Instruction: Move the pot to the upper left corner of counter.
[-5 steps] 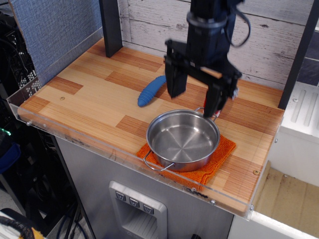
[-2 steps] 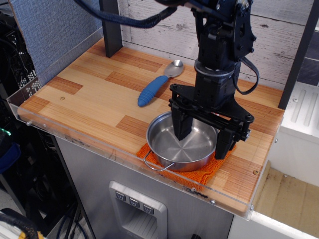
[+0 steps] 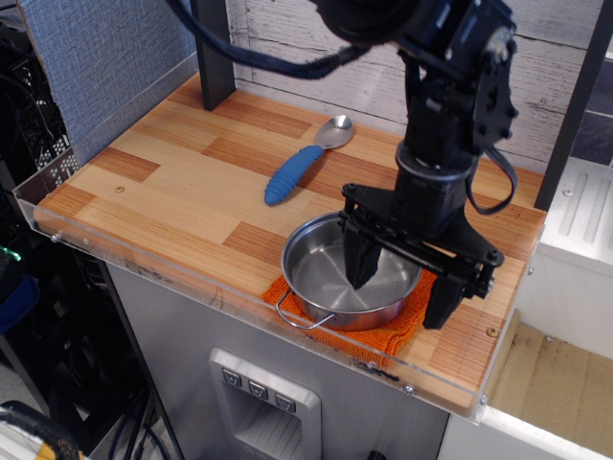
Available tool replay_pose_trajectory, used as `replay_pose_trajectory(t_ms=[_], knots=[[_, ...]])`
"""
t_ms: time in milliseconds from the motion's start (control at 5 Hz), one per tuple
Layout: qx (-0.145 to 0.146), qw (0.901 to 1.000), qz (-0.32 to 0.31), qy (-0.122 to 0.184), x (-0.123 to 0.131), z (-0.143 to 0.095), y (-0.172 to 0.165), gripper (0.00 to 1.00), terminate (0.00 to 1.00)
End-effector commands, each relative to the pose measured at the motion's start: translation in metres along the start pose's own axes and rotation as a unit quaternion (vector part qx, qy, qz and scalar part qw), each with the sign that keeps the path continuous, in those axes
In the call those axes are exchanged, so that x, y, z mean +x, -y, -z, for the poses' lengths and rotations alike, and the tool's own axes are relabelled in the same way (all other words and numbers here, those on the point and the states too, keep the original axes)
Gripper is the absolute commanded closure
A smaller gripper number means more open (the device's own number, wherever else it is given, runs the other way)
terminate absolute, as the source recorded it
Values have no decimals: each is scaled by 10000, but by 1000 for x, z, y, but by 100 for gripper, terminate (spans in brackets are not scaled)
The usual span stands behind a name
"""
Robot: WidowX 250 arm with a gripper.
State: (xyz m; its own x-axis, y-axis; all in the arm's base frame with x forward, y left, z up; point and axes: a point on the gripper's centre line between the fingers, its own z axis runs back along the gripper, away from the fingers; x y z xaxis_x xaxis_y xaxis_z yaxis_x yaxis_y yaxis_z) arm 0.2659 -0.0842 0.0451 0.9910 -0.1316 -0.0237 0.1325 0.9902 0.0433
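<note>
The shiny steel pot [image 3: 321,278] sits on an orange knitted cloth [image 3: 383,333] near the front right of the wood-plank counter [image 3: 172,182]. One wire loop handle [image 3: 292,316] points toward the front edge. My black gripper [image 3: 400,287] is open and low over the pot's right side. Its left finger [image 3: 362,259] is inside the bowl and its right finger [image 3: 443,295] is outside the right rim, over the cloth. The pot's right rim lies between them, in plain view.
A blue-handled metal spoon [image 3: 297,171] lies behind the pot toward the back wall. A dark post [image 3: 213,48] stands at the counter's back left corner. Clear acrylic edging [image 3: 144,268] runs along the front and left sides.
The gripper has come forward and down from behind the pot, and now straddles the pot's right rim. The pot and spoon have not moved.
</note>
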Motion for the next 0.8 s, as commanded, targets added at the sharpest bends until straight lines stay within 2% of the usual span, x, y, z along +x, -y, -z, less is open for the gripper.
replay_pose_trajectory(t_ms=[0,200,400,600], knots=[[149,9999,30,38,7,5,1,0,0],[128,9999,-14,10,8,9,-1,0,0],[114,9999,-22,83,10,9,-2,100,0],[96,9999,-37,79,10,9,-1,100,0]])
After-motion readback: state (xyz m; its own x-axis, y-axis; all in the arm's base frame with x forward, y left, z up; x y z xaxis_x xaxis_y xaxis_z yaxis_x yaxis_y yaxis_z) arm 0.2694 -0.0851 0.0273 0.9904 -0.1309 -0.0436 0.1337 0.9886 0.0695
